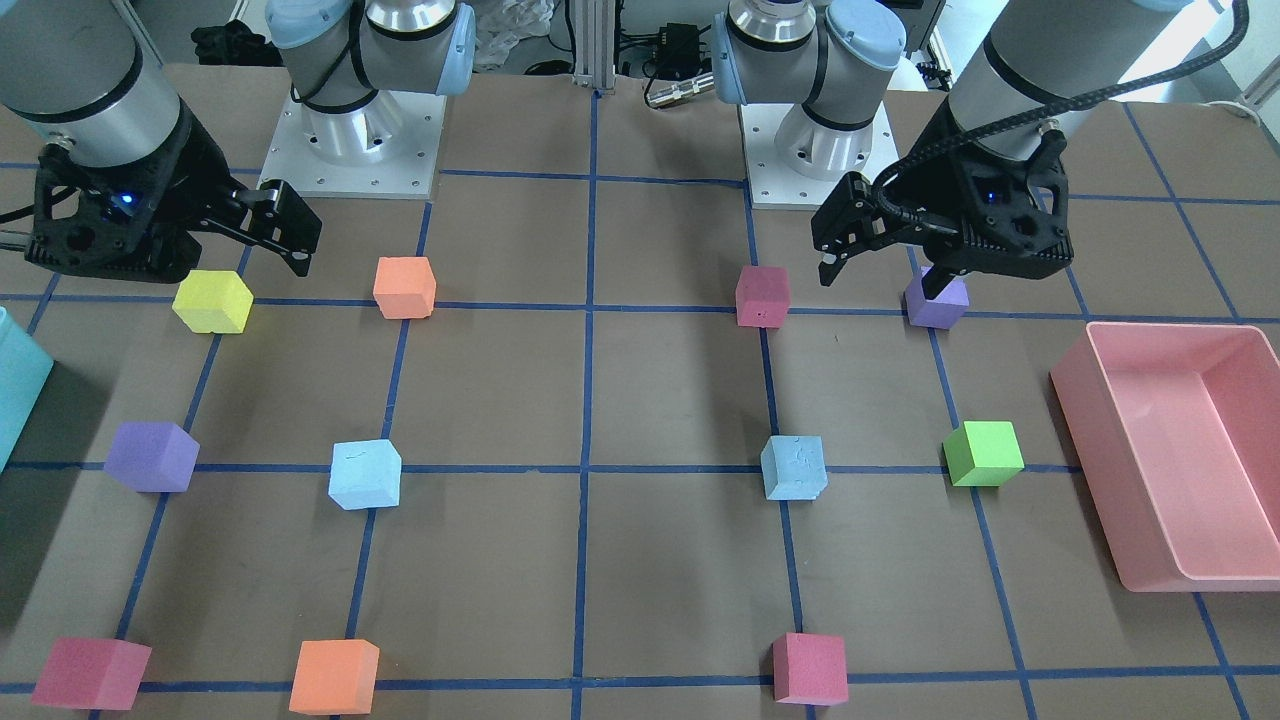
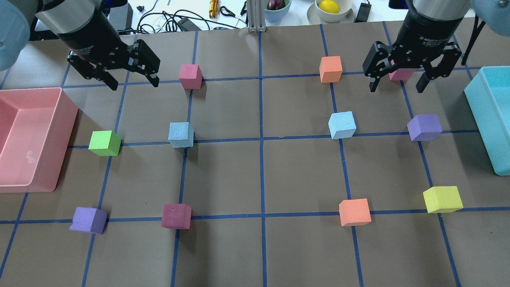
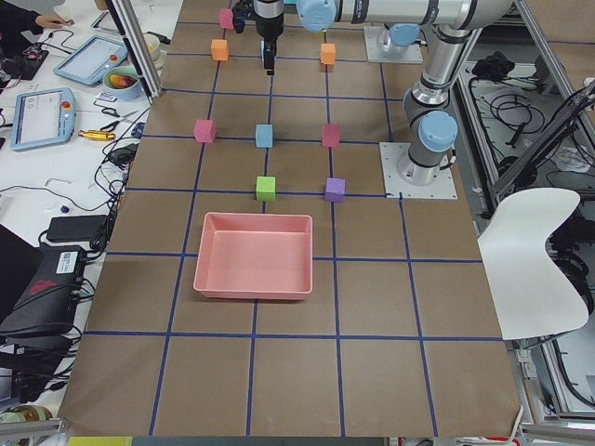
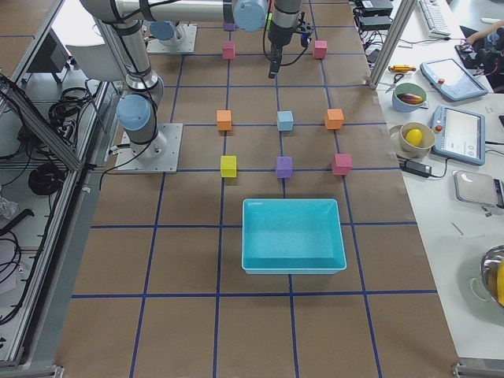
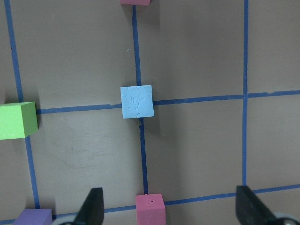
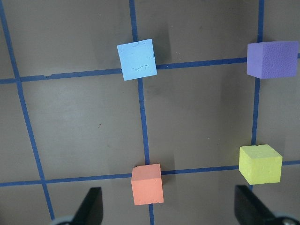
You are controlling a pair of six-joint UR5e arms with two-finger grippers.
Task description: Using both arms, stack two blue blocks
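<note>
Two pale blue blocks rest apart on the table. One [image 2: 181, 134] is on my left side and also shows in the front view [image 1: 795, 467] and the left wrist view [image 5: 137, 101]. The other [image 2: 342, 124] is on my right side and also shows in the front view [image 1: 365, 474] and the right wrist view [image 6: 137, 59]. My left gripper [image 2: 133, 83] hangs open and empty above the table, beyond its block. My right gripper [image 2: 396, 87] hangs open and empty beyond the other block. Both sets of fingers [image 5: 93, 208] [image 6: 91, 206] stand wide apart.
A pink bin [image 2: 65, 131] stands at the left edge and a teal bin [image 2: 484, 119] at the right edge. Green [image 2: 104, 143], purple [image 2: 424, 127], magenta [image 2: 190, 76], orange [image 2: 354, 212] and yellow [image 2: 442, 199] cubes lie scattered on the blue-taped grid.
</note>
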